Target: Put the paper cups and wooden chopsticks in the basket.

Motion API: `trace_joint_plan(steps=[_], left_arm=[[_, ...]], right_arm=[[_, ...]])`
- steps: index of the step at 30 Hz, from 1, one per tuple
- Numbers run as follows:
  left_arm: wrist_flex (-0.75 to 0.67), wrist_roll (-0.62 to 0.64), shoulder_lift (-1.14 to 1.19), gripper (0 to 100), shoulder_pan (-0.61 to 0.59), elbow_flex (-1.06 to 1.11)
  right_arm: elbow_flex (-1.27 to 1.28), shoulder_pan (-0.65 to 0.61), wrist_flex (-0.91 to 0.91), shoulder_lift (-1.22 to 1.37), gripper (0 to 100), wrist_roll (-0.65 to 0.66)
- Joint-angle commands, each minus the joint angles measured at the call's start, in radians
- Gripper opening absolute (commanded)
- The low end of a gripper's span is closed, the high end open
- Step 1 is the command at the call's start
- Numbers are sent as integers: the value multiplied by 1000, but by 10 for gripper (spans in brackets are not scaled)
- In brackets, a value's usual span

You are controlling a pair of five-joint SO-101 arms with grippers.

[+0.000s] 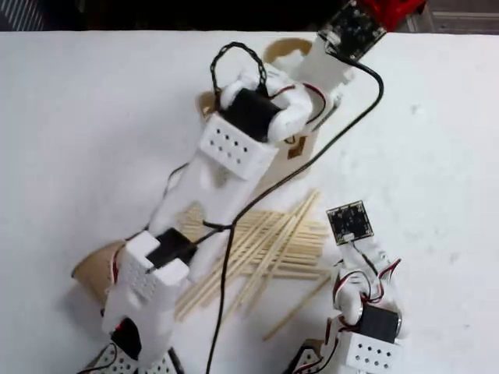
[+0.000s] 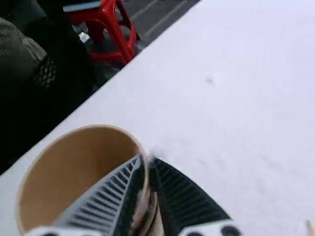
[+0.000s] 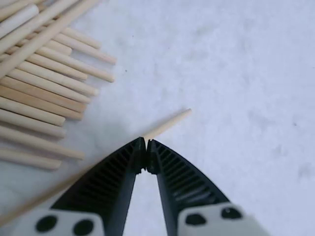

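Note:
My left gripper (image 2: pixel 147 164) is shut on the rim of a brown paper cup (image 2: pixel 74 167), one finger inside it and one outside. In the high view this cup (image 1: pixel 279 48) sits at the table's far edge, at the end of the outstretched left arm. A second paper cup (image 1: pixel 90 269) lies on its side at the near left, beside that arm's base. Several wooden chopsticks (image 1: pixel 269 238) form a loose pile in the middle. My right gripper (image 3: pixel 146 147) is shut, with its tips just over a single stray chopstick (image 3: pixel 170 122) that lies apart from the pile (image 3: pixel 39 78).
A tan shape (image 1: pixel 300 144) is partly hidden under the left arm. A black cable (image 1: pixel 343 132) runs across the table over the chopsticks. Beyond the far table edge stands a red stool (image 2: pixel 106 24). White tabletop (image 1: pixel 437 140) stretches to the right.

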Motion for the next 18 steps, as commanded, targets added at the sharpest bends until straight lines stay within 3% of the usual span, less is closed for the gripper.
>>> trace_joint_plan(steps=[1, 8, 18], left_arm=[[3, -8, -10, 24, 8, 98], [12, -8, -13, 143, 4, 204], [44, -8, -30, 146, 2, 176]], right_arm=[[8, 10, -12, -7, 17, 9], [8, 12, -12, -7, 17, 9], [8, 12, -12, -7, 17, 9]])
